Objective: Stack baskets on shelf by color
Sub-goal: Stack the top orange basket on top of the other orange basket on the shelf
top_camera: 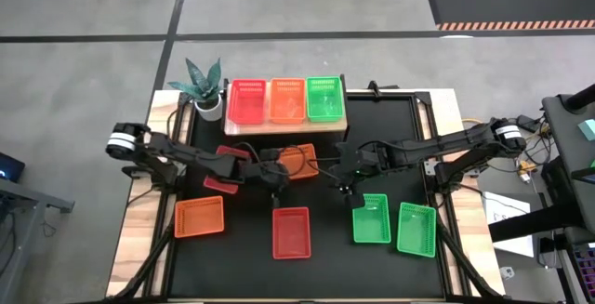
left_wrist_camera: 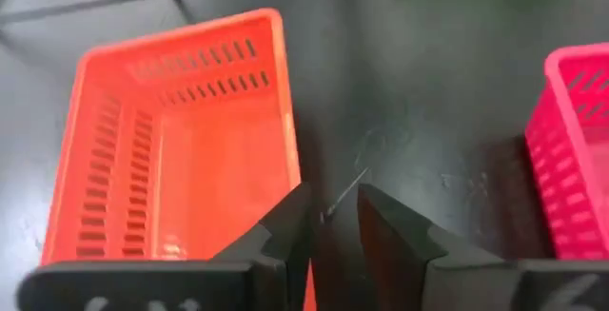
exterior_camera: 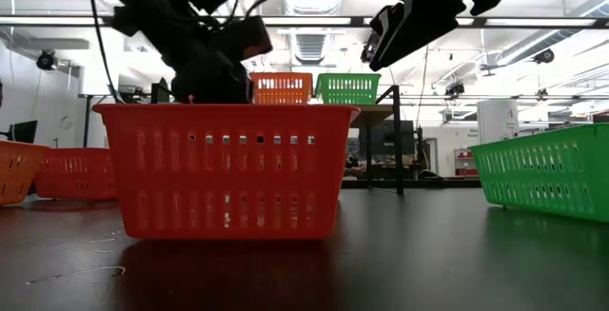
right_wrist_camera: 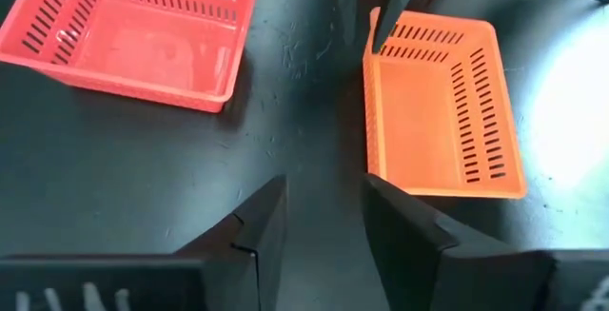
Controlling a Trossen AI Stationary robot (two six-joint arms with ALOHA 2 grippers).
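Red basket (exterior_camera: 224, 170) nearest low camera, lower centre of high view, on bench (top_camera: 325, 248). Between us, centre of high view, orange basket (top_camera: 296, 162), long axis left-right. My left gripper (top_camera: 271, 176) at its lower-left corner, jaws slightly open, beside wall, not yet closed. My right gripper (top_camera: 343, 176) to right, jaws open, empty. Left arm nearer. Shelf (top_camera: 286, 123) at upper centre holds red, orange, green baskets.

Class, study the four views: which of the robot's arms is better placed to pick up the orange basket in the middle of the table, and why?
Probably the left. The left gripper is beside the orange basket's wall, fingers open. The right gripper hangs open over bare table beside it, gripping nothing.
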